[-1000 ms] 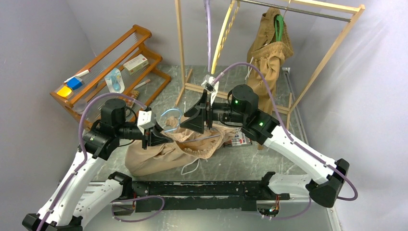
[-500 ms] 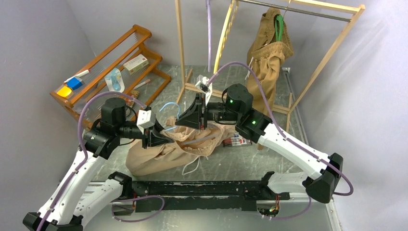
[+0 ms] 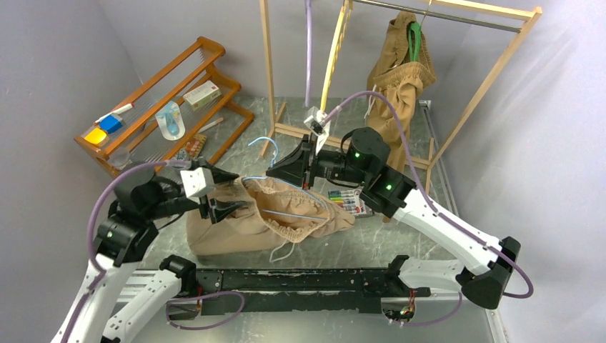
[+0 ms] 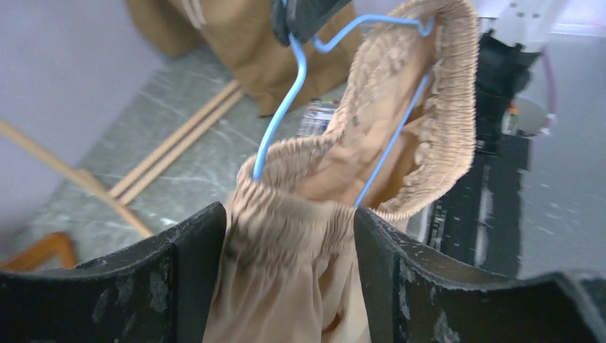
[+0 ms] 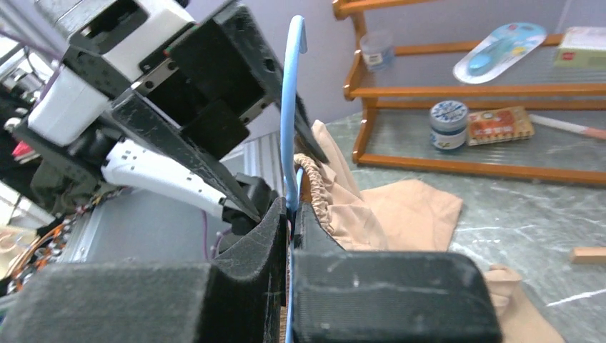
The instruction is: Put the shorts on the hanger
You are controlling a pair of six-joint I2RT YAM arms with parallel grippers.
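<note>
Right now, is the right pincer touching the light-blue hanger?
Touching. The right wrist view shows the right pincer shut on the hanger, its wire squeezed between both fingers with no gap.

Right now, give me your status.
Left gripper part open around the shorts, at waistband. Right gripper shut on the hanger, one arm inside waistband. Marker pack beside shorts, not blocking.

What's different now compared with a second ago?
The left gripper pulled back toward its own side, now part open around the shorts, and stretched their waistband wide open. The right gripper, now clamped on the hanger, shifted slightly, so the blue wire now lies across that opening and its hook sits farther away. The hung brown shorts and the shelf stayed put.
</note>
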